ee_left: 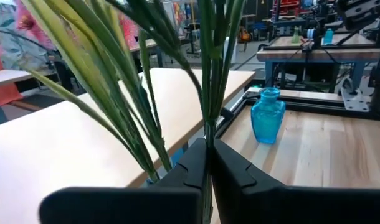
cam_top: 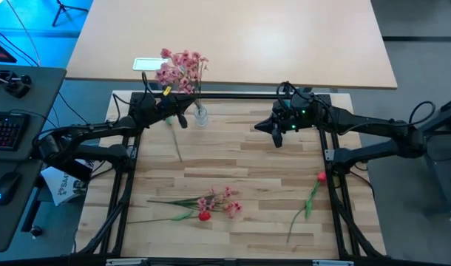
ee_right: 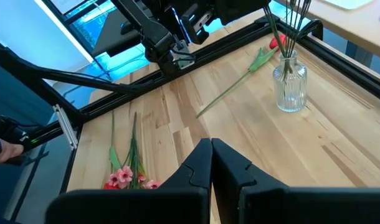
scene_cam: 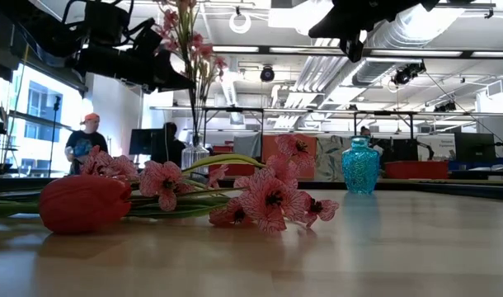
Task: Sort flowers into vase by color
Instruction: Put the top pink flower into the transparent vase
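Observation:
A clear glass vase (cam_top: 201, 117) at the far left holds pink sprays (cam_top: 182, 68) on long green stems. My left gripper (cam_top: 182, 120) is beside it, shut on one thin stem. A red tulip (ee_right: 276, 42) lies on the table below that gripper, its stem (cam_top: 176, 140) pointing toward the near edge. A blue vase (ee_left: 268, 115) stands at the far middle. My right gripper (ee_right: 210, 162) is shut and empty above the table at the far right. Pink sprays (cam_top: 218, 201) and a red tulip (cam_top: 204, 216) lie near the front. Another red tulip (cam_top: 321, 177) lies at the right. My left gripper pinches a thin green stem (ee_left: 207, 121) between its two fingers. The fingers come about level from the table's left, across the stem. The stem runs up from the fingers among the stems standing in the clear vase. Which bloom it carries I cannot tell.
A black frame rail (cam_top: 240, 96) runs along the table's far edge, with side rails at left and right. A larger tan table (cam_top: 233, 37) stands behind. The middle of the wooden table between the arms holds nothing.

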